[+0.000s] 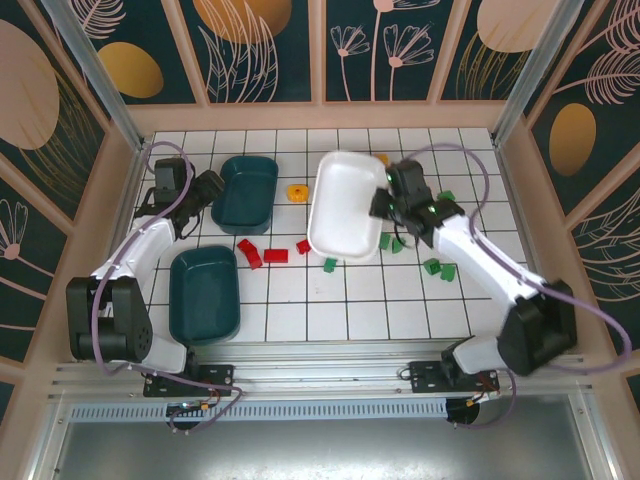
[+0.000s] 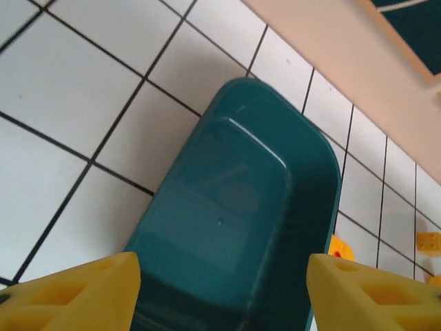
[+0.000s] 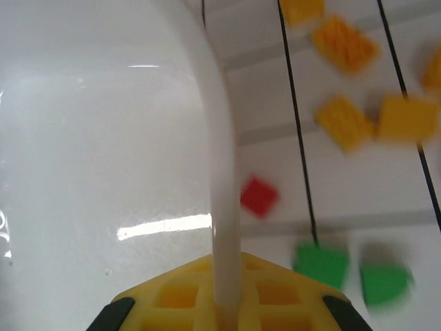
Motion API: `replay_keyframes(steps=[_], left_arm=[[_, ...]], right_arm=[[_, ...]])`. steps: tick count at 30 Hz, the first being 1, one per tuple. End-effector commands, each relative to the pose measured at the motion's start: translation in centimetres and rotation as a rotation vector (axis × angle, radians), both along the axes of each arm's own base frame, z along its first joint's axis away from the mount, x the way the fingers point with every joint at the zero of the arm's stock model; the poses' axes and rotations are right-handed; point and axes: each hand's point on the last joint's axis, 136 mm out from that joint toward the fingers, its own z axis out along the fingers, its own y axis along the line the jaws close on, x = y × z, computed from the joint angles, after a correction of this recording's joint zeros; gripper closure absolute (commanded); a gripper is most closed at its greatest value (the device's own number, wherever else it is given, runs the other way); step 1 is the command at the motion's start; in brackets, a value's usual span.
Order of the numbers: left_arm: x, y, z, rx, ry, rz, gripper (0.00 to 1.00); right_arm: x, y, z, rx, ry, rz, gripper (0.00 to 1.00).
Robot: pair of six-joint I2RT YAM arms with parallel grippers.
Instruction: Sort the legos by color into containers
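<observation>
1. Top view. The white tray (image 1: 340, 215) is seen right of the table's (image 1: 300, 310) middle, toward the far edge. It is tilted, and its right rim is clamped by the right gripper (image 1: 383, 206). No brick is made out inside it.
2. Top view. Two teal trays are noted on the left: the far teal tray (image 1: 248, 193) toward the far-left corner and the near teal tray (image 1: 205, 292) toward the near-left corner. Both are seen bare. The left gripper (image 1: 212, 190) is placed just beside the far one's left rim.
3. Top view. Loose bricks are recorded on the tiles:
   - Red legos (image 1: 275, 255) lie mid-table, between the trays.
   - Green legos (image 1: 432, 266) are scattered off the white tray's near and right sides.
   - Orange legos (image 1: 296, 192) lie near the white tray's far end.
4. Left wrist view. The jaws of the left gripper (image 2: 220, 296) are held apart, with nothing gripped. The far teal tray (image 2: 241, 207) lies beyond them, empty. The jaws touch nothing.
5. Right wrist view. The right gripper (image 3: 220, 293) is clenched on the rim of the white tray (image 3: 103, 138). Orange legos (image 3: 344, 121), one of the red legos (image 3: 260, 196) and green legos (image 3: 320, 265) are seen blurred on the table beside it.
6. Progress. Sorting is judged barely begun: no lego is seen in any container, so every colour is left to place.
</observation>
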Motion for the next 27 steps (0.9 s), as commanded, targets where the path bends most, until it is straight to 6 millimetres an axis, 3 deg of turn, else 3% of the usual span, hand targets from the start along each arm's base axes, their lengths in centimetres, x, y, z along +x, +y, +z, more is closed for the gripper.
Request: replay_keyframes(steps=[1,4,6,9,12,16,21,27], left_arm=[[-2.1,-2.0,-1.0,-0.005,0.056,-0.090,0.37],[-2.8,-3.0,-1.6,0.015,0.087,-0.131,0.38],[-3.8,-3.9,-3.1,0.012,0.123,-0.165,0.38],[-4.2,-4.6,-4.4,0.013,0.159,-0.208,0.38],[-4.5,-5.0,-4.7,0.015,0.179,-0.235,0.40],[-4.9,-5.5,-4.7,-0.004,0.174,-0.255,0.40],[-4.5,-5.6,-5.9,-0.030,0.179,-0.235,0.40],[-2.8,-5.6,-5.4,-0.044,0.143,-0.205,0.38]], right_arm=[[7.7,-0.4,1.7,-0.041,-0.173,-0.096,1.00],[13.7,1.0,0.2,-0.056,-0.192,-0.114,1.00],[17.5,2.0,-1.4,-0.068,-0.181,-0.120,1.00],[22.0,3.9,-3.9,-0.061,-0.154,-0.094,1.00],[24.8,5.4,-6.1,-0.083,-0.117,-0.079,1.00],[25.4,7.4,-7.7,-0.103,-0.089,-0.041,1.00],[23.1,8.8,-10.1,-0.148,-0.007,0.021,1.00],[20.2,9.2,-10.5,-0.206,0.077,0.060,1.00]])
